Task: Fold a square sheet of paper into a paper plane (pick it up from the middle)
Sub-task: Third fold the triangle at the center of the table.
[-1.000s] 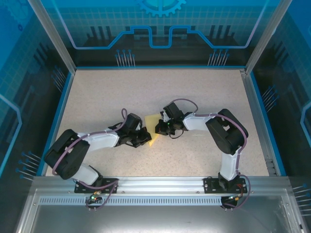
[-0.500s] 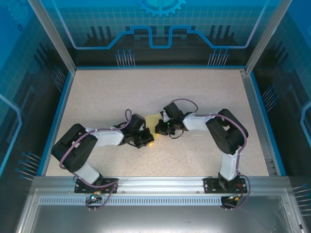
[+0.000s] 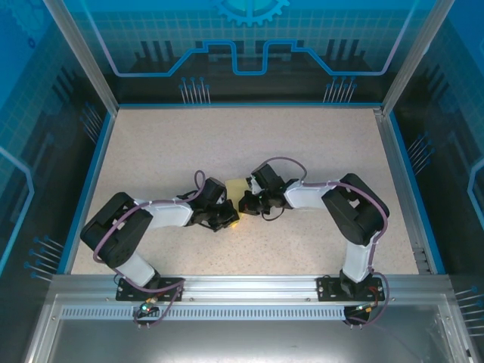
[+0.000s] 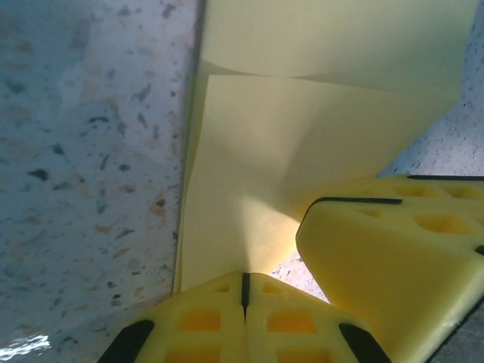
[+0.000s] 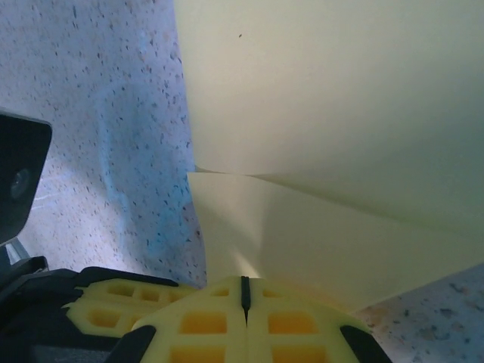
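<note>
Speckled beige surface [image 3: 151, 151] inside blue-lit walls carries the pale yellow sheet of paper [image 3: 237, 186], folded into overlapping layers, at its middle between both arms. Left hand [image 4: 243, 286] and right hand [image 5: 243, 291] are each closed, pinching the sheet's edge.

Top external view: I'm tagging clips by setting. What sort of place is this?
Probably an enclosed robot work cell, maybe a demo booth: speckled table, aluminium posts, blue circuit-print panels all round.

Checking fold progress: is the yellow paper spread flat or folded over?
Folded over. In both wrist views one layer of the paper overlaps another, its edge showing across the sheet.
</note>
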You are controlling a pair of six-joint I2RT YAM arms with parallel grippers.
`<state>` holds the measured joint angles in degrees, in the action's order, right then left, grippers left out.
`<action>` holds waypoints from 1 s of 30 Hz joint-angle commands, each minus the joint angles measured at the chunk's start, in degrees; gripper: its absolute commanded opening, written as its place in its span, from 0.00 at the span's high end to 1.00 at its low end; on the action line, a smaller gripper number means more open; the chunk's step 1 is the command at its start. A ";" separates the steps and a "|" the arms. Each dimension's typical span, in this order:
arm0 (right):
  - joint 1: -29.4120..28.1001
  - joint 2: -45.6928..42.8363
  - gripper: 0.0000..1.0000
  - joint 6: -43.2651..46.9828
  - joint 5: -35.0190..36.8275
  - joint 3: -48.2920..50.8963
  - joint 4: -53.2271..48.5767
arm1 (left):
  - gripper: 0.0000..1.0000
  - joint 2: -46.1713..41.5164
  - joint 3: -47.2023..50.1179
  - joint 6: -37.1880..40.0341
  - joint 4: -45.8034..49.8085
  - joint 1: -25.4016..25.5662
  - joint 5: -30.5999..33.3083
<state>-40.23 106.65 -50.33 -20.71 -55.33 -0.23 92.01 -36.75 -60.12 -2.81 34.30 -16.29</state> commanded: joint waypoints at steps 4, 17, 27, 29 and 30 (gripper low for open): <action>-1.39 1.71 1.00 -1.43 -0.29 0.97 -0.14 | 1.00 1.25 1.59 -0.78 2.23 0.27 1.82; 2.65 2.27 1.00 0.93 2.79 1.29 -3.59 | 1.00 -0.34 2.91 -0.66 5.69 0.26 3.21; 8.34 3.72 1.00 6.01 5.16 -3.65 -7.99 | 1.00 -0.34 3.09 0.61 8.78 0.24 2.54; 9.23 4.00 1.00 6.68 5.80 -4.61 -8.28 | 1.00 -0.31 3.01 0.72 8.48 0.29 2.53; 9.70 3.86 1.00 7.02 5.95 -5.16 -8.45 | 1.00 -0.25 2.84 0.80 8.60 0.29 2.49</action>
<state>-32.77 109.06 -45.89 -19.88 -58.81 -5.63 91.44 -36.14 -60.03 -2.87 34.30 -15.66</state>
